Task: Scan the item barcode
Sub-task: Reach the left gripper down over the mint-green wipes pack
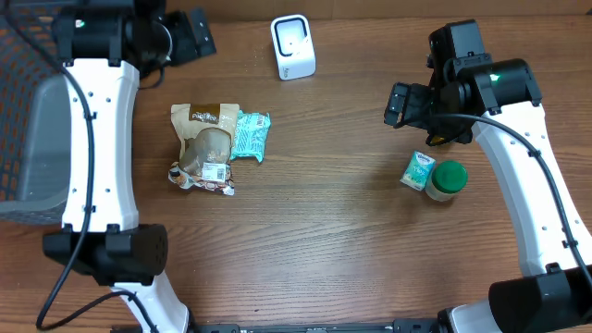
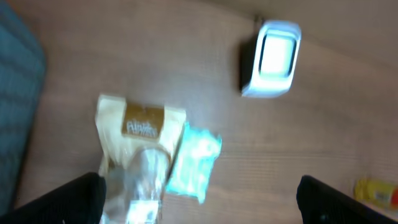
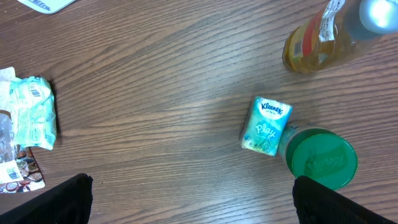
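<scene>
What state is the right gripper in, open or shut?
Open. On the right gripper, the fingers sit at opposite lower corners of the wrist view, only table between them; nothing held.

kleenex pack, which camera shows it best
The right wrist view: the Kleenex pack is large and sharp there, logo readable, against the green-lidded jar. Overhead shows it small, print unreadable. The left wrist view does not show it.

A: Bright, evenly lit from above; only soft shadows on the table [image 1: 324, 213]. Sharp overhead and at right wrist.
B: Blurred throughout at left wrist, even across the scanner [image 2: 272, 59]. White glare on the bottle [image 3: 329, 34].
</scene>
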`<state>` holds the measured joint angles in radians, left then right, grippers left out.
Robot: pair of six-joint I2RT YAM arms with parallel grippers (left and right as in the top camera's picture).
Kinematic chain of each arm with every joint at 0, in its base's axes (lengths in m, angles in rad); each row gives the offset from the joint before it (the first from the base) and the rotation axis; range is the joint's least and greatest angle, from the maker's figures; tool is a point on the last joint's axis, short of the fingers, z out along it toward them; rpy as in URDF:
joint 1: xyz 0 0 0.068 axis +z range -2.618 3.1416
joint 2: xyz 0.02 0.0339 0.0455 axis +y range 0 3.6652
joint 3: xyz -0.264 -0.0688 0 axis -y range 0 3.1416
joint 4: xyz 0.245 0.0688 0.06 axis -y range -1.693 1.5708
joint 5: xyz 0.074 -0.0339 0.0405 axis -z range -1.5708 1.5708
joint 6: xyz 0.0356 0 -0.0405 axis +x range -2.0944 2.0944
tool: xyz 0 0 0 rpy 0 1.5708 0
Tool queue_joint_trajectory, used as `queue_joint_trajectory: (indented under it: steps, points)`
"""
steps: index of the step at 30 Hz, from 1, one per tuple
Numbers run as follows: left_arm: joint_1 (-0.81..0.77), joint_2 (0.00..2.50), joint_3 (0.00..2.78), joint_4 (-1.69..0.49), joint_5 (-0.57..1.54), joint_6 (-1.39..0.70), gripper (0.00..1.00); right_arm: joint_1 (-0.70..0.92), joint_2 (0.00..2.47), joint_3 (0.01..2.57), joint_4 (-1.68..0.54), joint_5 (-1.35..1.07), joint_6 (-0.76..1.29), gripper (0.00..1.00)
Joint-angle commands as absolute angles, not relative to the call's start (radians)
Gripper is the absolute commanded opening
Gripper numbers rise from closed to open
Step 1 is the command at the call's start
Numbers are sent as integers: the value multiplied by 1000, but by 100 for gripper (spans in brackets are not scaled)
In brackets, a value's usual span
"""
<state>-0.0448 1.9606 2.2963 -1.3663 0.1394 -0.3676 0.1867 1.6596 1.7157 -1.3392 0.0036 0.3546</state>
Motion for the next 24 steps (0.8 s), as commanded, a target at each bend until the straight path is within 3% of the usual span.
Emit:
queue_joint_trajectory:
  steps: [1, 7, 8, 9, 10, 12, 24]
  points:
    - [-68, 2040, 2308, -1405, 192, -381, 99, 189, 1645, 1721, -1336, 1, 350, 100]
    - [-73, 2115, 2308, -1446, 194, -381, 100, 189, 1645, 1721, -1336, 1, 350, 100]
    - [-73, 2127, 2308, -1455, 194, -381, 83, 189, 1645, 1721, -1336, 1, 350, 100]
    - [-73, 2139, 2307, -1458, 194, -381, 50, 189, 1645, 1721, -1336, 1, 350, 100]
    - [-74, 2153, 2308, -1463, 196, -381, 30, 189, 1645, 1721, -1336, 1, 350, 100]
    - [-84, 2182, 2308, -1477, 197, -381, 5, 189, 1645, 1721, -1336, 1, 350, 100]
    - [-216, 2351, 2307, -1555, 186, -317, 4, 189, 1645, 1721, -1336, 1, 350, 100]
